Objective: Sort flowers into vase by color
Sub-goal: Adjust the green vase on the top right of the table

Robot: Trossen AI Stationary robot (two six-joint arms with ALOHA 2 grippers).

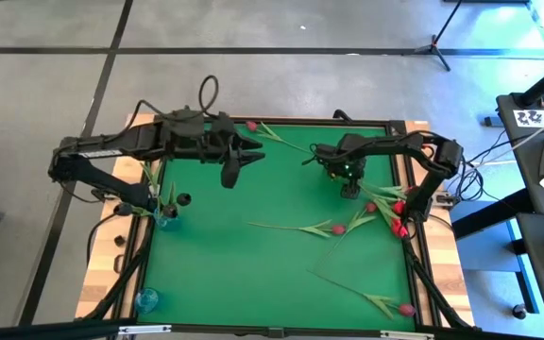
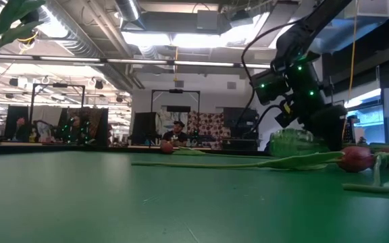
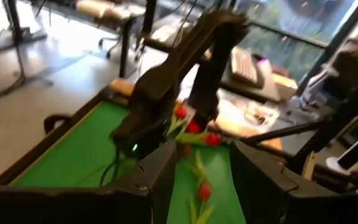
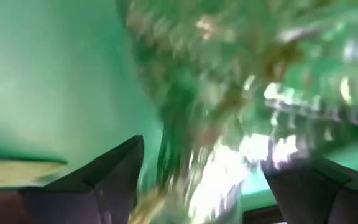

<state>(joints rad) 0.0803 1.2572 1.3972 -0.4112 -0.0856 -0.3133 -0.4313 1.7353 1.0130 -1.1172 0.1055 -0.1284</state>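
The green table (image 1: 253, 274) carries loose flowers (image 1: 333, 229) across its right half, their stems lying flat and running mostly left to right or on a diagonal, with the densest cluster against the right edge and open mat toward the centre. The right gripper (image 1: 349, 181) is the nearer one, low over the mat at the back right with fingers spread wide around what appears to be a clear glass vessel (image 4: 229, 93), though the blurred wrist view leaves this uncertain. The left gripper (image 1: 234, 161) hangs raised at the back centre, fingers partly apart and empty, while a blue vase (image 1: 166, 219) already holding stems stands at the left edge.
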